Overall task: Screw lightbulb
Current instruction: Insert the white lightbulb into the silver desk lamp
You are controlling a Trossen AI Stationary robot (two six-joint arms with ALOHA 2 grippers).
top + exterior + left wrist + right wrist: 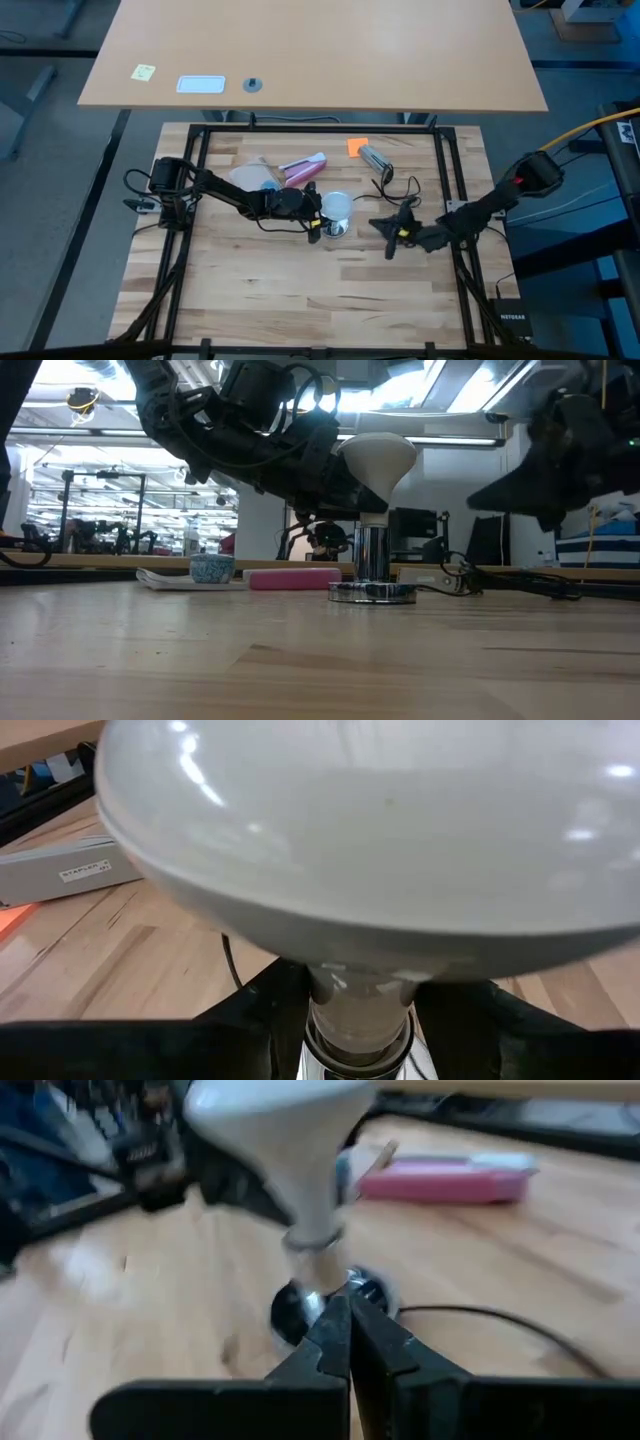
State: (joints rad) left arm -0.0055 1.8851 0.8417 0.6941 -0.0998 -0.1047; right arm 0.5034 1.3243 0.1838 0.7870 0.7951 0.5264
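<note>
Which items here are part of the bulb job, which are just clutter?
In use: lightbulb, standing in the silvery socket; left gripper closed on the bulb's neck; right gripper shut, tips near the socket base.
Lying about: pink-and-white tube, small cup, grey stapler, orange note.

Light wood table point(300, 290) here. Sitting on it: a silvery socket point(372, 592) with black cord point(398, 187), pink tube point(303, 168), orange note point(357, 147), grey stapler box point(375, 159), small cup point(211, 568).
</note>
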